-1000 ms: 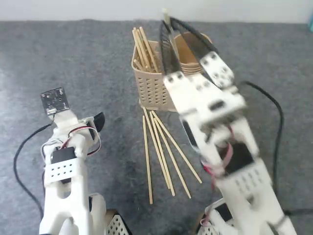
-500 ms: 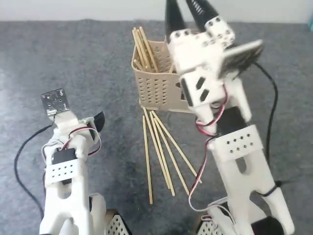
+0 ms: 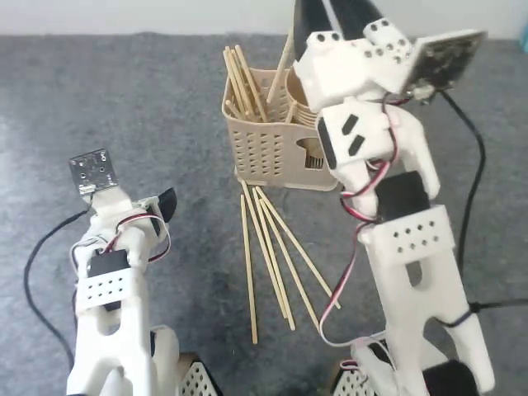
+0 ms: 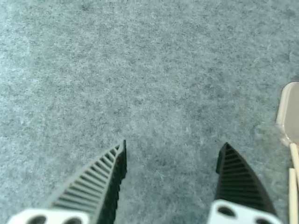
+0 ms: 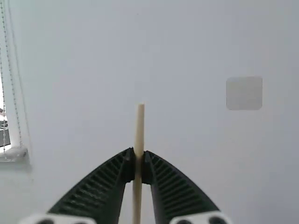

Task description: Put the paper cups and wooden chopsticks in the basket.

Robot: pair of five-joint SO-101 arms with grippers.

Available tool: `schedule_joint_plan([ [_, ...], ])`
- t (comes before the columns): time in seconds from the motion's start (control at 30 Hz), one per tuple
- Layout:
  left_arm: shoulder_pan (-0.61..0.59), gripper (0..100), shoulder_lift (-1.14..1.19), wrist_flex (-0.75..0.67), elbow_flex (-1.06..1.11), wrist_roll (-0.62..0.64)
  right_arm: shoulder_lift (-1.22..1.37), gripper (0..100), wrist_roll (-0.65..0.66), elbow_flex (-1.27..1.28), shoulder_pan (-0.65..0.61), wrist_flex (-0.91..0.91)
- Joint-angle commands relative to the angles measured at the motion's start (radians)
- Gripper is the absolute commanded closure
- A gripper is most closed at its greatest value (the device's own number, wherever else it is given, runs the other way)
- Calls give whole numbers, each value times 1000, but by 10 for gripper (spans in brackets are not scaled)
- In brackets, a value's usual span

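Observation:
A tan slotted basket point(image 3: 268, 147) stands at the back of the grey carpet, with several wooden chopsticks point(image 3: 242, 81) leaning in its left corner and paper cups point(image 3: 302, 106) inside it. Several more chopsticks point(image 3: 276, 252) lie fanned on the carpet in front of it. My right gripper point(image 3: 328, 15) is raised above the basket and is shut on one chopstick point(image 5: 138, 130), which slants down over the basket point(image 3: 285, 62). In its own wrist view, the right gripper point(image 5: 136, 161) points at a white wall. My left gripper point(image 4: 174, 149) hovers open and empty over bare carpet, left of the basket point(image 4: 289, 112).
The left arm point(image 3: 107, 272) stands at the front left. The right arm's white body point(image 3: 404, 247) rises at the front right, beside the loose chopsticks. Bare carpet lies left of the basket and between the arms.
My right arm has shifted sideways and turned its wrist over the basket, carrying the gripped chopstick with it. The left arm has not moved.

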Motion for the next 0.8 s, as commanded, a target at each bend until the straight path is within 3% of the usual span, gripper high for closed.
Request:
schedule_joint_plan([
  [0.0, -2, 709, -25, -23, -10, -14, 19, 991, -8, 25, 18, -93],
  [0.2, -2, 709, -25, -23, -10, -14, 82, 985, -5, 28, 13, -151],
  [0.4, -2, 709, -25, -23, -10, -14, 81, 812, -5, 26, -8, -47],
  [0.77, -2, 709, -25, -23, -10, -14, -257, 934, -5, 26, -25, 295],
])
